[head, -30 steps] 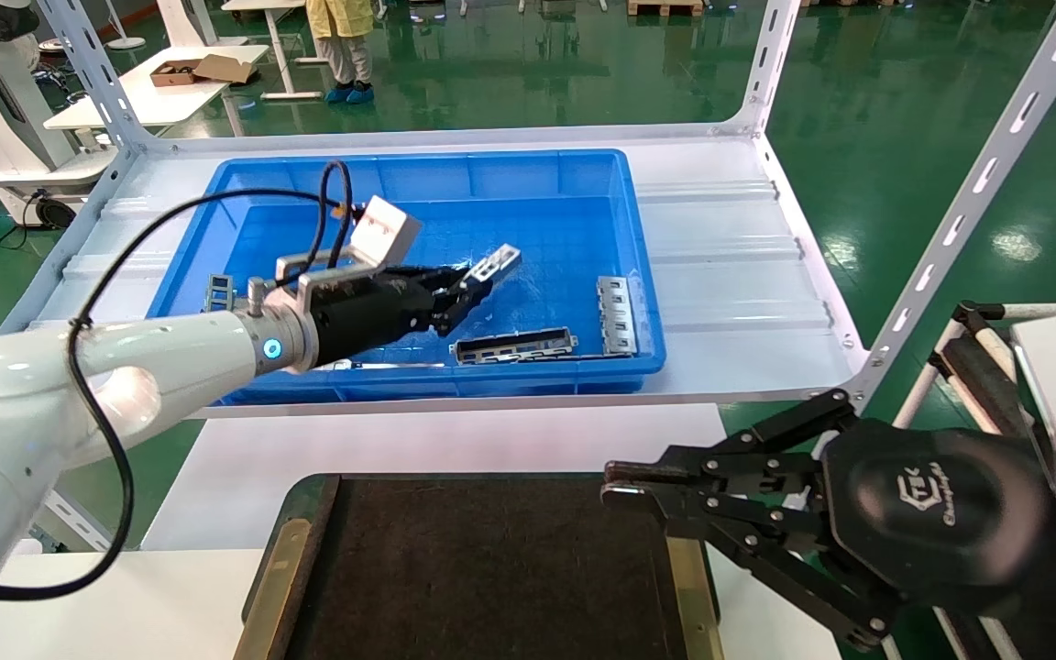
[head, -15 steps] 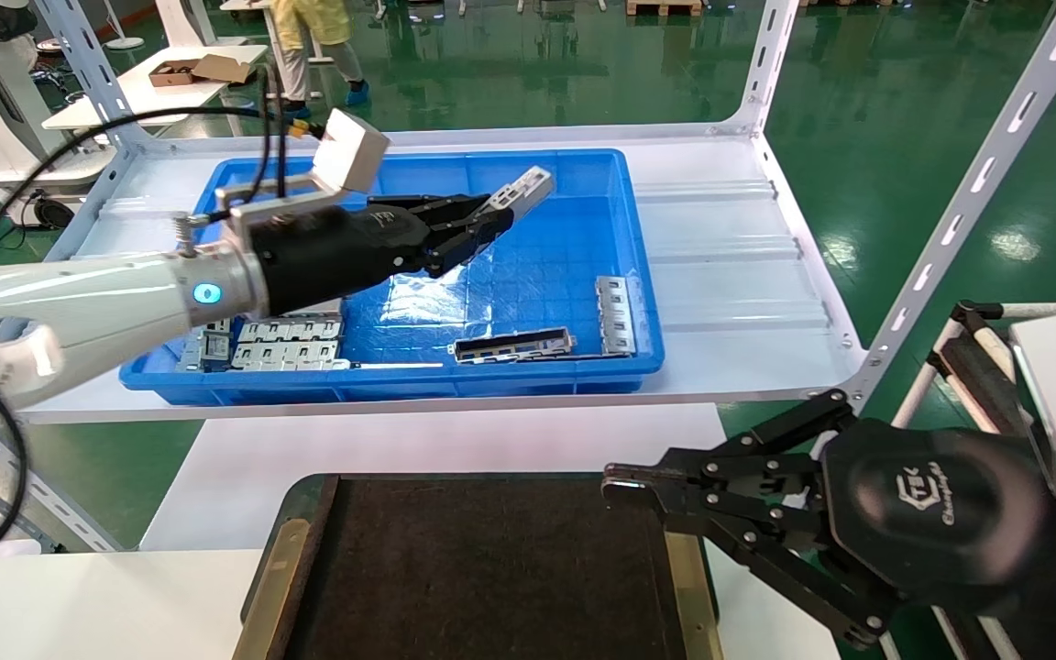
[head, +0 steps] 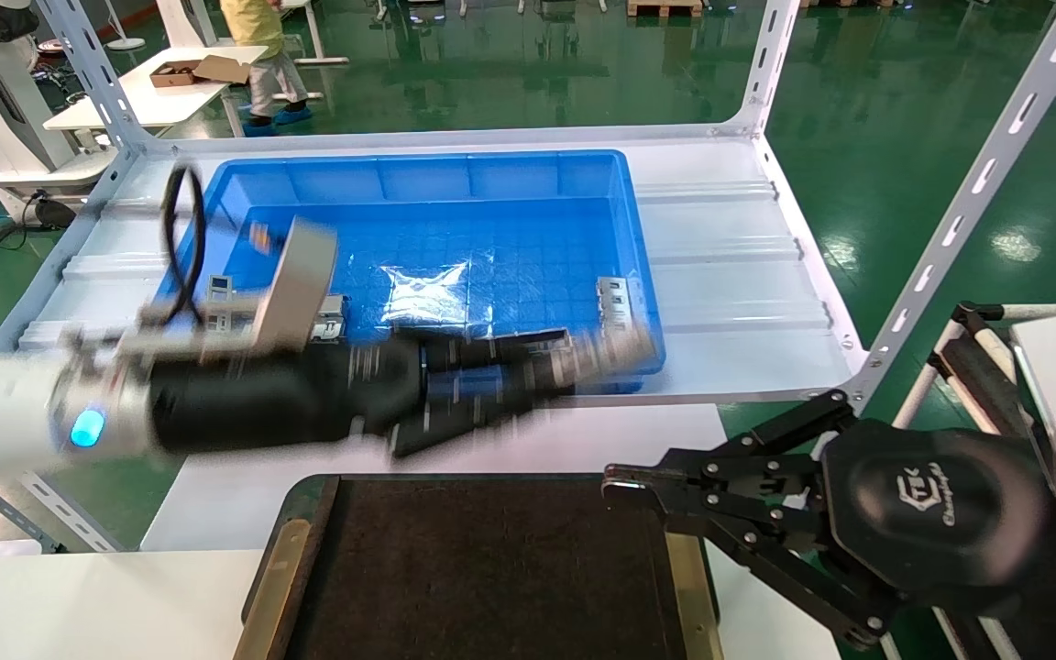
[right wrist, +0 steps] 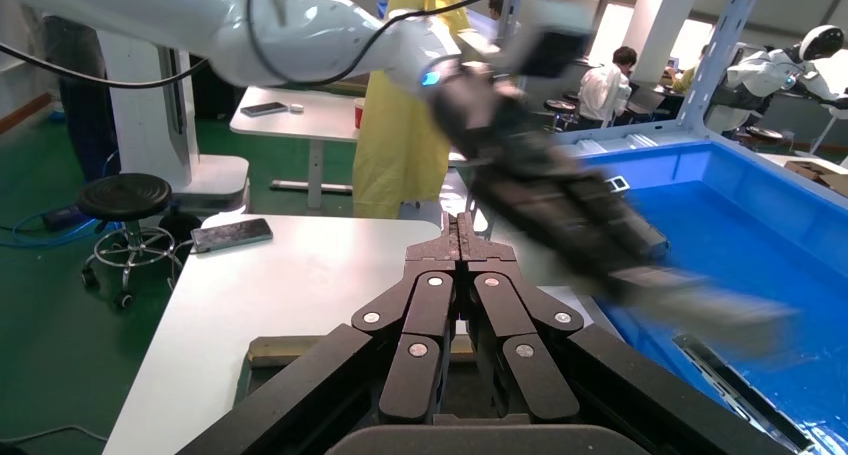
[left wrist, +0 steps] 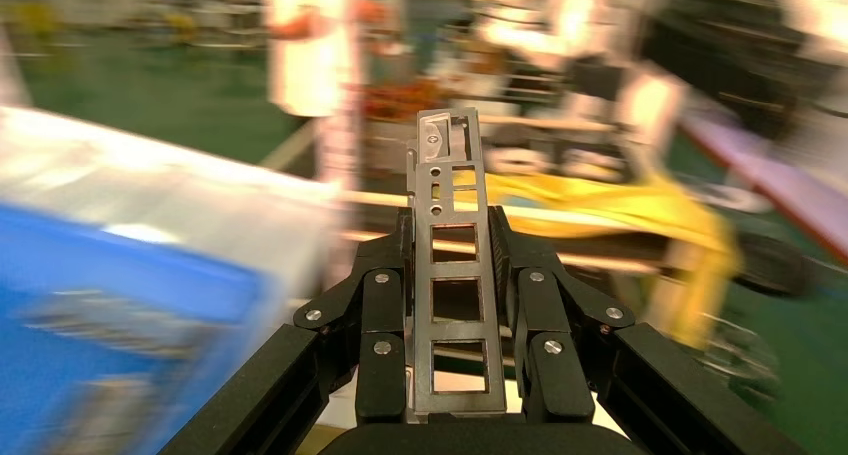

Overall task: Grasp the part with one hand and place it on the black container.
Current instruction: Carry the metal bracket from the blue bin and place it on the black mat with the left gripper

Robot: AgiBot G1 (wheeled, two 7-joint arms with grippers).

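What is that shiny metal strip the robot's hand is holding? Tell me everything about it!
The part is a slim, silver sheet-metal strip with folded edges. A row of rectangular cut-outs runs along it, with smaller holes near its free end. The left gripper clamps it between both fingers, so it sticks straight out beyond the fingertips. In the head view it is in the air over the front edge of the blue bin, not yet over the black container.

A silver strip [left wrist: 452, 275] with square cut-outs is showing between black fingers [left wrist: 380, 325]; the bin [head: 455, 179] is glowing blue, the tray [head: 482, 568] lying dark brown with brass edges
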